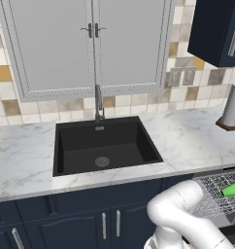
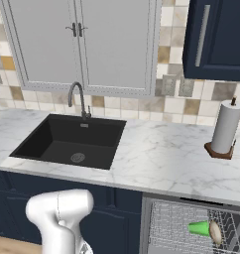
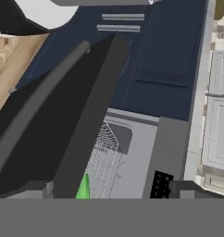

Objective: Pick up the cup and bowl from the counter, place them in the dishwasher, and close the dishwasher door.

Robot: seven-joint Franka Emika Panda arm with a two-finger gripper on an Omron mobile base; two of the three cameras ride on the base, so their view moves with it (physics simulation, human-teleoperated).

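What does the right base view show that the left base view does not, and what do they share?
Right base view alone: the bowl, a pale sliver on edge against the cup's wide end, and the paper-towel roll in full. Left base view alone: the cabinet handles below the sink. Both share the counter, the black sink, the faucet, and the green cup lying on its side in the dishwasher rack.

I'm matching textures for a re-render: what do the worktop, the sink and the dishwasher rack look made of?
The white grey-veined worktop looks like polished marble. The square black sink looks matt, perhaps composite or coated metal, since it shows no glare. The silver-grey dishwasher rack looks like thin metal wire, a see-through grid.
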